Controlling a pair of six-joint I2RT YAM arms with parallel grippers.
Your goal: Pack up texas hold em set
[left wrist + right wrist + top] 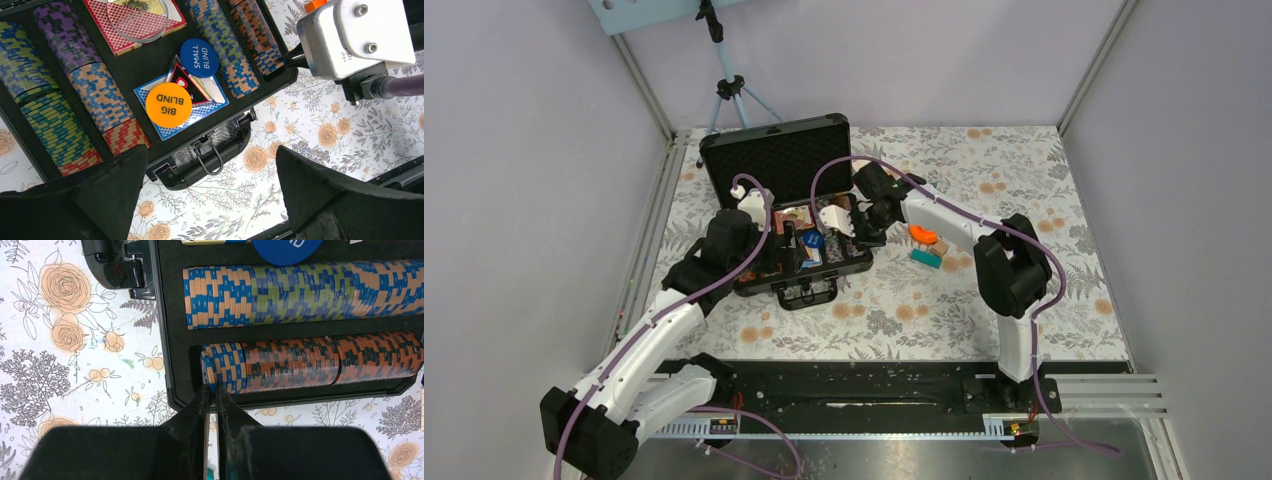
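Packing was nearly done: the case (829, 274) sat open on the left half of the table (1044, 190), with chips (300, 292) lined up in rows, 2 decks (97, 17) and the blind discs (168, 104) in the middle slot. I saw no loose set pieces on the table, only a curved orange piece, a small tan block and a teal block (925, 257). Judged left to do: drop the lid (776, 158) and latch it. The case's long axis ran left-right, slightly skewed, with the tray facing up, the lid upright on the far side and the handle (210, 157) toward the arm bases. The left gripper (211, 152) hung over the case front with jaws wide and empty. The right gripper (212, 390) had jaws almost together at the end chip of the outer row; whether they pinched a chip I cannot tell.
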